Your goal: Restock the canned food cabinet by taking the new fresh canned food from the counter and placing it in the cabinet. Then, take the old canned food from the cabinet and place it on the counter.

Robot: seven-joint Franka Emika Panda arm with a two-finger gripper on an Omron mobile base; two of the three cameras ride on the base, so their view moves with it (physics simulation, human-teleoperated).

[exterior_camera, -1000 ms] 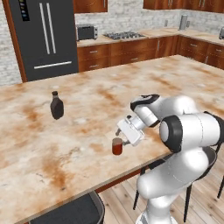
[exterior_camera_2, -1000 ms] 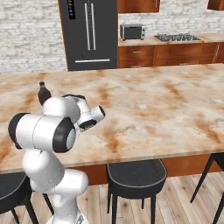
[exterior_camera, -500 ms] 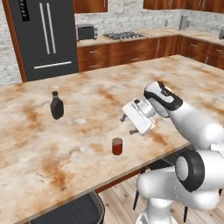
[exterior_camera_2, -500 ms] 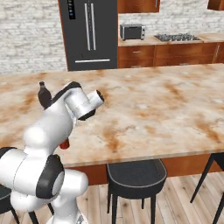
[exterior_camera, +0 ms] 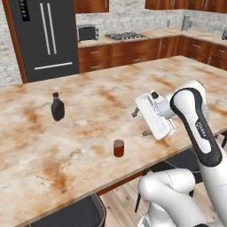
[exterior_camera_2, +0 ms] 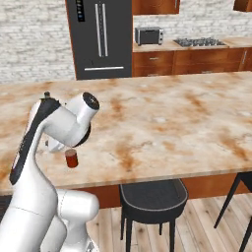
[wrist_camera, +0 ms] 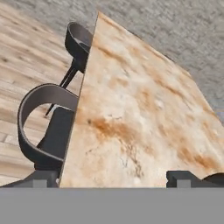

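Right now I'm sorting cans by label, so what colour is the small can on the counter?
Red with a grey top; the can shows best in the left base view.

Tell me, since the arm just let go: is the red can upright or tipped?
Upright. The red can stands on its base on the counter, grey top facing up, with the gripper apart from it, above and to its right.

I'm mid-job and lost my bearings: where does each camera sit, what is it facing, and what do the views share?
Left base view: behind the arm's left, facing across the counter to the fridge; arm at right, end effector raised beside the old canned food and apart from it.
Right base view: behind the arm's right, same direction; arm at left, can beside it.
Hand view: on the hand, facing along the counter edge to a stool; fingertips spread wide.
Both base views share can, counter, fridge.
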